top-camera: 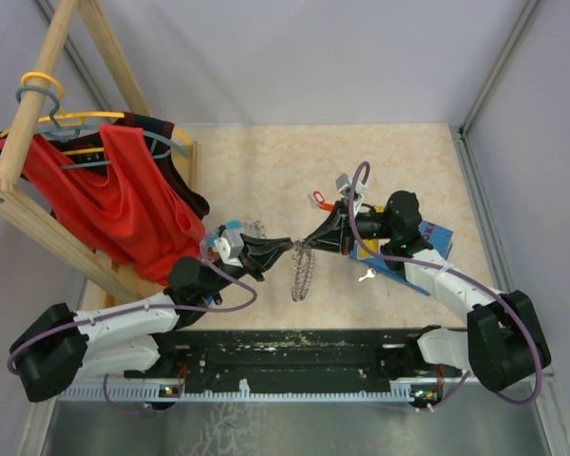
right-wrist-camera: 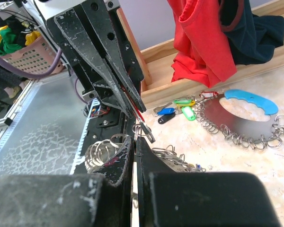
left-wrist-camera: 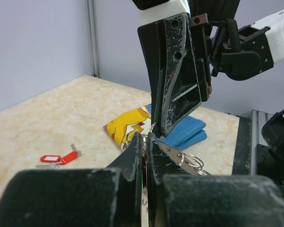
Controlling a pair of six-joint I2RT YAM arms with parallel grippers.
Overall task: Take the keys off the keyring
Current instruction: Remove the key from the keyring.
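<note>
– Between the 2 claws, what is held, and how much is done?

– Left claw (top-camera: 285,247) is pressed together on the top of the keyring (top-camera: 304,273), which dangles just below its tips; right claw (top-camera: 312,240) is pressed together too, tip to tip against the left; whether it nips a loop or a tiny key is too small to tell.

– Any keys off?

– 2 red-tagged keys lie loose on the table (top-camera: 247,161) just beyond the right claw; what looks like 1 pale key (top-camera: 366,276) lies on its near side; I judge those 3 done. Green and blue tagged keys (right-wrist-camera: 180,106) lie beyond the left claw, beside a second looped grey piece (right-wrist-camera: 236,125); hooked or free, I cannot tell; nor can I tell what hangs on the held ring; partly done, I would say.

– Room to move?

– Tight behind the left claw; the wooden rack (top-camera: 40,95) and red garment (top-camera: 123,199) are near. A blue pad (left-wrist-camera: 184,133) and yellow packet (left-wrist-camera: 130,124) lie under the right claw; the side wall (top-camera: 541,142) stands well apart from it; bare table lies beyond both claws.
</note>
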